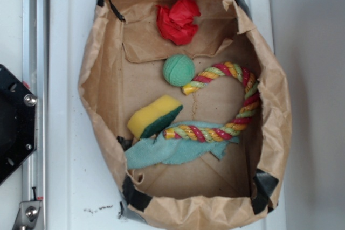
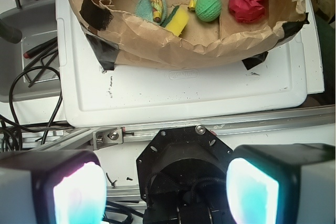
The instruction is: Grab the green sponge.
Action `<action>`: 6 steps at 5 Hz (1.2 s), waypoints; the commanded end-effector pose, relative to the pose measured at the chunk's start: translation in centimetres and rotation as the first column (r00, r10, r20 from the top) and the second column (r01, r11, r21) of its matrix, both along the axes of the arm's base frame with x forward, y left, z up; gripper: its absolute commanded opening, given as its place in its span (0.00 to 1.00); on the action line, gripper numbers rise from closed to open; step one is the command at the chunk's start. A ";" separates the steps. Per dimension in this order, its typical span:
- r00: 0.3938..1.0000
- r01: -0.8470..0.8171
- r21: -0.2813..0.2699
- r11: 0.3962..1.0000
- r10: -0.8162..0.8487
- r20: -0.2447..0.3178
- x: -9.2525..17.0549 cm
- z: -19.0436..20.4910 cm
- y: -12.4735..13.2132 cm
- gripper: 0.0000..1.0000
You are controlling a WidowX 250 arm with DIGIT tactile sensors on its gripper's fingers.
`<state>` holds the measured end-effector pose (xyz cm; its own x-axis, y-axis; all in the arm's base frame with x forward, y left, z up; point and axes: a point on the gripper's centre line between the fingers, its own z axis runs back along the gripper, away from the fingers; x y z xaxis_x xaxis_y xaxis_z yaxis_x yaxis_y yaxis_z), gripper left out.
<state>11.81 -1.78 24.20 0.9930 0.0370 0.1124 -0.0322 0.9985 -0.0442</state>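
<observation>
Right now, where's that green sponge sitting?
In the exterior view, the green sponge lies inside the paper bag, toward its left wall, below the green ball and touching the teal cloth and rope toy.

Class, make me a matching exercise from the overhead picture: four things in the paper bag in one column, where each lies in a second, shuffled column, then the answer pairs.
Things:
1. sponge
2. ball
3. red wad
4. cloth

Places:
A. at the far end of the bag, on the flap
B. under the rope
C. middle, touching the rope's end
D. by the left wall, above the cloth

Pairs: 1-D, 2-C, 3-A, 4-B
</observation>
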 end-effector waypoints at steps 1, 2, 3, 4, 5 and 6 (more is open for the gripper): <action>1.000 0.000 0.000 1.000 0.000 0.000 0.0 0.0 0.0 1.00; 0.997 -0.023 0.023 0.999 0.022 0.074 3.2 0.7 0.4 1.00; 0.986 -0.003 0.016 1.000 0.001 0.167 6.3 0.5 1.0 1.00; 0.979 0.005 -0.014 1.000 -0.002 0.205 8.3 -1.2 2.1 1.00; 0.984 0.013 -0.042 0.999 -0.006 0.177 10.6 -4.6 3.5 1.00; 0.990 -0.044 -0.044 0.998 0.050 0.129 11.4 -6.6 5.6 1.00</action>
